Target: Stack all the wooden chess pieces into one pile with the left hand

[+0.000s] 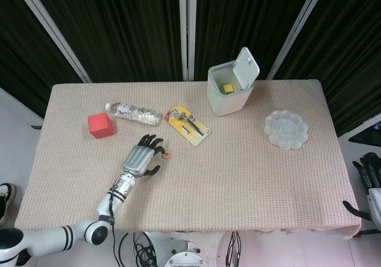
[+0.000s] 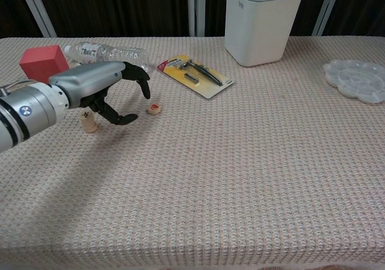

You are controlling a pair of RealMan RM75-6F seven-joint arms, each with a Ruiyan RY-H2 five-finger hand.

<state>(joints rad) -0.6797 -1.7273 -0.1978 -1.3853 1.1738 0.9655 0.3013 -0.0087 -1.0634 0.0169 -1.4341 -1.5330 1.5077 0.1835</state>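
The left hand [image 2: 99, 85] hovers left of centre in the chest view, its fingers [image 2: 143, 80] spread and curved downward, holding nothing. A lone chess piece [image 2: 154, 108] lies flat on the tabletop [image 2: 240, 162] just right of the fingertips, apart from them. A short stack of pieces [image 2: 88, 122] stands upright just beneath the hand's wrist side, at the left. In the head view the right hand [image 1: 370, 175] shows at the lower right edge, off the tabletop; I cannot tell how its fingers lie.
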